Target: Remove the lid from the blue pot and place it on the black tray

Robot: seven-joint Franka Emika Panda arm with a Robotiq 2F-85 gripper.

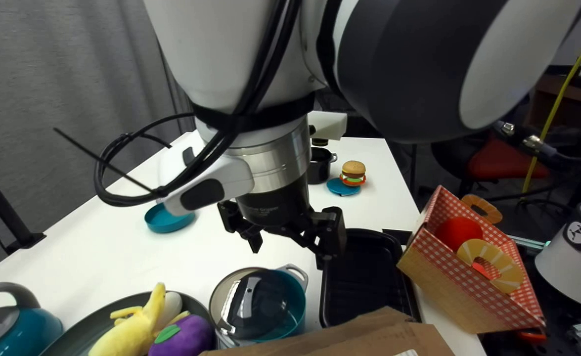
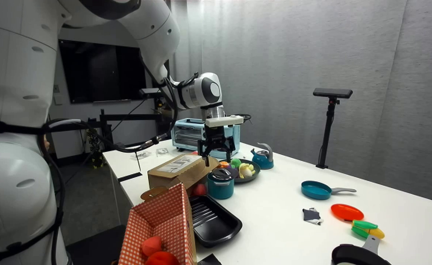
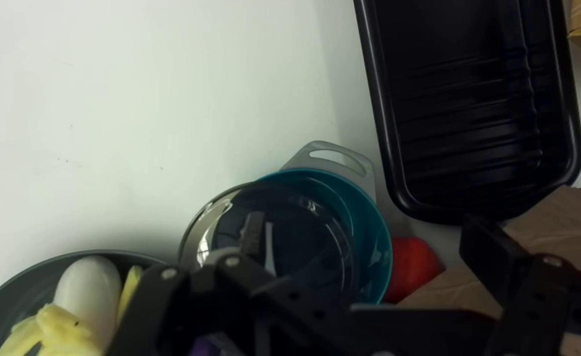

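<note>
The blue pot (image 1: 297, 301) stands on the white table beside the black tray (image 1: 364, 282). The pot (image 2: 220, 189) and tray (image 2: 221, 224) also show in an exterior view. The glass lid (image 1: 258, 306) lies askew on the pot, shifted sideways so that its rim overhangs one side and part of the teal inside is uncovered. In the wrist view, the lid (image 3: 300, 242) is partly hidden behind a finger, with the pot (image 3: 369, 222) and tray (image 3: 468, 118) near it. My gripper (image 1: 289, 251) is open and empty above the pot, its fingers apart and not touching the lid.
A red-and-white checkered box (image 1: 468, 282) stands against the tray. A cardboard box (image 2: 181, 171) and a red item (image 3: 411, 267) are beside the pot. A dark pan (image 1: 95, 316) with toy food sits close to the pot. A teal kettle (image 2: 263, 159) is farther along.
</note>
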